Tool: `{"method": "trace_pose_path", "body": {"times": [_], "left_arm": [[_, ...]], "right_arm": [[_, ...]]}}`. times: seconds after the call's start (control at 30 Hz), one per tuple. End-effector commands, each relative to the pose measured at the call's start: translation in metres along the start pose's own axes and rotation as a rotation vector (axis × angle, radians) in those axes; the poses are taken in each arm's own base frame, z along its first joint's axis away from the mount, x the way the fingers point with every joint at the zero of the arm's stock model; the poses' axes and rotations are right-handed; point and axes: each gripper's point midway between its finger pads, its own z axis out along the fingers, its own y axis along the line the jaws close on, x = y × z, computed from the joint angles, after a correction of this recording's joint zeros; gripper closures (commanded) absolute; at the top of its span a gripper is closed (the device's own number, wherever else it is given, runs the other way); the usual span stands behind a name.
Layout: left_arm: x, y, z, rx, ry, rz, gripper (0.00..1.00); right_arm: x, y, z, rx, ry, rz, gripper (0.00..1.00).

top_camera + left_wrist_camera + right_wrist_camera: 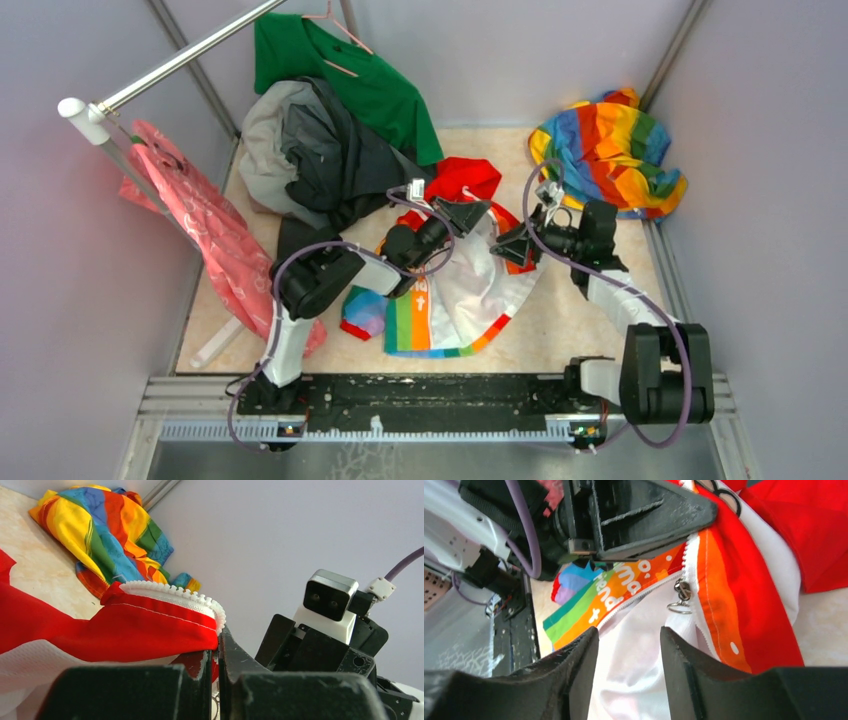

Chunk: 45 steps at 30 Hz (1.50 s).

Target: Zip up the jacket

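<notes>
Jacket [470,290] lies mid-surface [585,325] between the two arms, front up, red hood toward the far side and rainbow hem toward the bases. It is apart from the rainbow cloth [610,150] in the far right corner. The dark grey garment [330,160] sits far left, just beside the hood.

Left hand [215,660] is clenched on the jacket's red front edge. The fabric is pinched between the fingers, and the white zipper teeth [172,592] curl over just above the grip. Probable reason: it anchors one end of the zip and keeps the strip taut, so the slider can run without bunching the cloth.

Right hand [626,650] is released, fingers spread wide and grasping nothing. It hovers over the white inner lining, aimed at the zipper slider [681,591], whose ring pull [679,608] hangs just ahead of the gap. No contact yet. It looks lined up to close on the pull.

Two tooth rows run apart from the slider, so part of the front reads as unzipped. How much is already closed I can't tell.

Step in hand: approach to the slider grasp. Next move needs a small advance and a clean pinch on the ring or slider body. Risks are catching white fabric with it, the small ring slipping out, or the left grip giving way when the pull begins.
</notes>
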Motion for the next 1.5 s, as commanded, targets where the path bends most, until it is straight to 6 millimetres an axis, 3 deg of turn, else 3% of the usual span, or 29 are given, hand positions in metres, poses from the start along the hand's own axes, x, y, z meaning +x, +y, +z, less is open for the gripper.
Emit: {"method": "trace_pose_path", "body": {"times": [0.0, 0.2, 0.33, 0.43, 0.47, 0.57, 0.73, 0.83, 1.07, 1.23, 1.37, 1.4, 1.47], "left_arm": [[-0.041, -0.083, -0.006, 0.32, -0.113, 0.096, 1.0], [-0.035, -0.102, -0.013, 0.438, -0.007, 0.176, 1.0], [-0.019, -0.098, -0.024, 0.483, 0.163, 0.267, 1.0], [-0.004, -0.089, -0.035, 0.512, 0.314, 0.305, 0.99], [0.0, -0.088, -0.037, 0.522, 0.355, 0.313, 0.99], [0.009, -0.084, -0.044, 0.544, 0.441, 0.354, 0.98], [0.013, -0.085, -0.048, 0.565, 0.488, 0.403, 0.96], [0.013, -0.087, -0.048, 0.573, 0.49, 0.399, 0.95], [0.018, -0.088, -0.051, 0.603, 0.492, 0.313, 0.9], [0.018, -0.088, -0.052, 0.608, 0.487, 0.284, 0.86], [0.018, -0.084, -0.055, 0.593, 0.484, 0.294, 0.78], [0.017, -0.081, -0.056, 0.583, 0.478, 0.3, 0.76], [0.011, -0.078, -0.061, 0.554, 0.449, 0.324, 0.61]], "right_arm": [[-0.018, 0.017, -0.002, -0.093, -0.071, -0.148, 0.5], [-0.045, 0.032, -0.025, -0.16, -0.108, -0.233, 0.5], [-0.056, 0.018, -0.039, -0.082, -0.068, -0.325, 0.48], [-0.054, 0.014, -0.043, -0.054, 0.001, -0.43, 0.35], [-0.056, 0.013, -0.042, -0.044, 0.005, -0.428, 0.26], [-0.059, 0.01, -0.032, -0.029, 0.012, -0.421, 0.16], [-0.047, 0.023, -0.004, -0.095, 0.069, -0.373, 0.16], [-0.036, 0.021, -0.001, -0.099, 0.075, -0.334, 0.19], [-0.02, 0.019, 0.001, -0.12, 0.088, -0.285, 0.39], [-0.014, 0.025, 0.002, -0.186, 0.099, -0.262, 0.76], [-0.024, 0.037, 0.0, -0.232, 0.077, -0.286, 0.98], [-0.026, 0.039, -0.001, -0.234, 0.072, -0.287, 1.0], [-0.03, 0.043, -0.003, -0.24, 0.062, -0.275, 1.0]]}}
